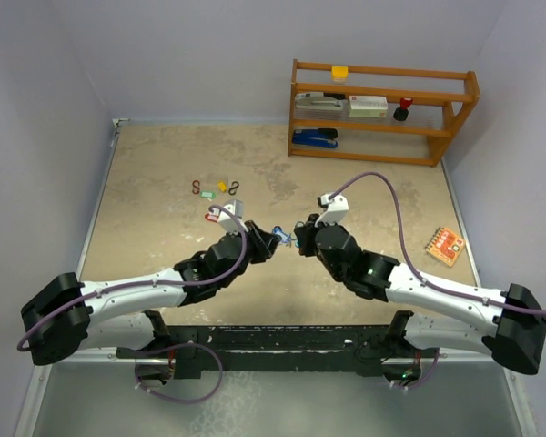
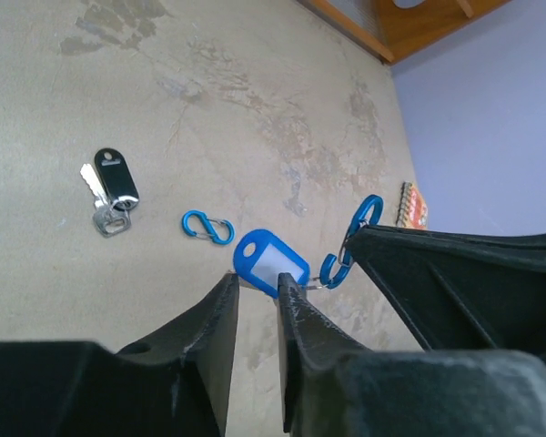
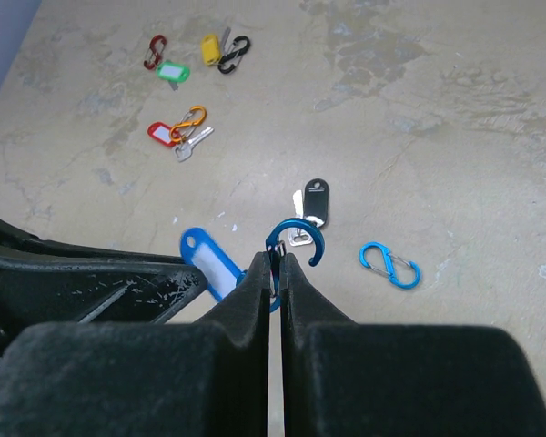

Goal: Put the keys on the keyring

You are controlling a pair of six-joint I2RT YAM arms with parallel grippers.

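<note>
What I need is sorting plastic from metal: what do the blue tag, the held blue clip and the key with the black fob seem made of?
The blue tag looks plastic: smooth blue frame around a pale label window. The held blue clip is likely anodised metal: thin, glossy blue wire. The key with the black fob is silver metal; the fob is glossy, apparently plastic.

In the right wrist view, the lower loop of the blue clip [image 3: 293, 225] is hidden between the pinched fingers of the right gripper [image 3: 276, 262]. The clip also covers part of the key with the black fob [image 3: 311, 202]. In the left wrist view, the left gripper [image 2: 256, 284] hides the lower edge of the blue tag [image 2: 271, 261]. The orange booklet [image 2: 411, 206] sits half behind the right gripper, and the shelf [image 2: 428, 18] is cut by the top edge. From above, clip and tag are too small to tell apart.
</note>
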